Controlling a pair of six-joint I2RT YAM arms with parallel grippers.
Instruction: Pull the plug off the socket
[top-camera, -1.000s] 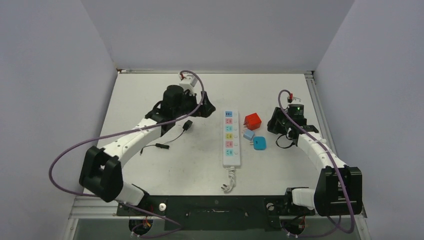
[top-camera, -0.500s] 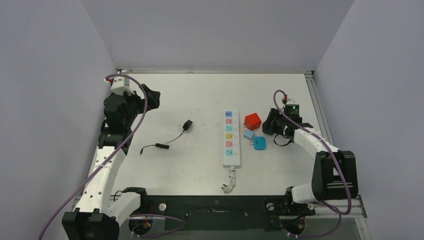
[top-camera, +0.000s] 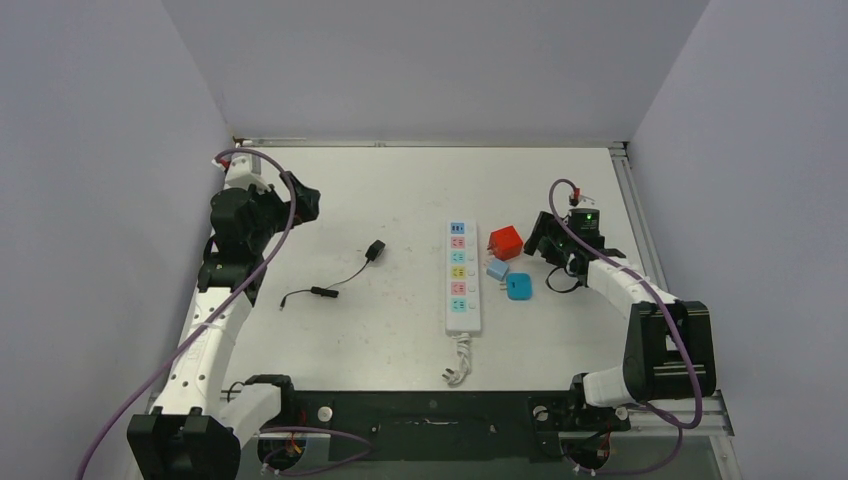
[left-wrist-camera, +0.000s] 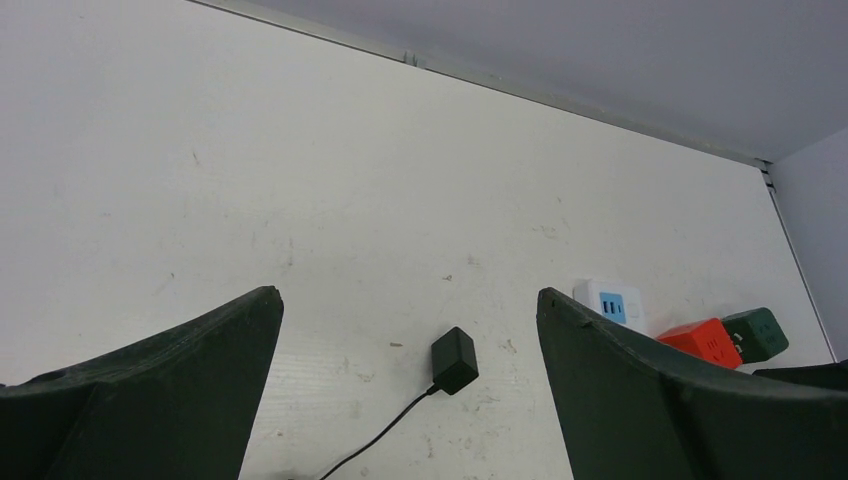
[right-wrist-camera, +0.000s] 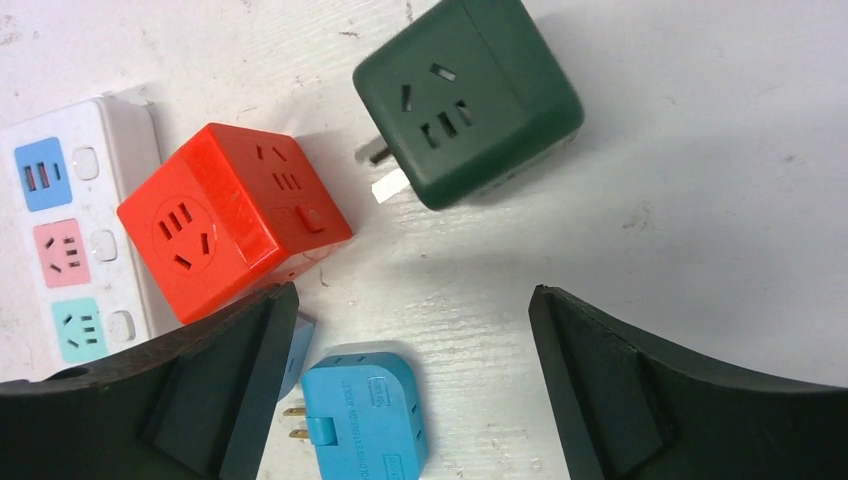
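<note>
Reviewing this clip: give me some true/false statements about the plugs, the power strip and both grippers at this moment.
1. Every outlet on the power strip is empty. True.
2. The right gripper is clamped on the green cube plug. False: its jaws stand open and the cube lies loose beyond them.
3. The red cube plug lies beside the strip's far end. True.
4. The black adapter lies to the right of the strip. False: it lies to the left of it.
5. The left gripper holds nothing. True.

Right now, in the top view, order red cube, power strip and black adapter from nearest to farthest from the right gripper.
1. red cube, just left of the right gripper.
2. power strip, table centre.
3. black adapter, left half.
</note>
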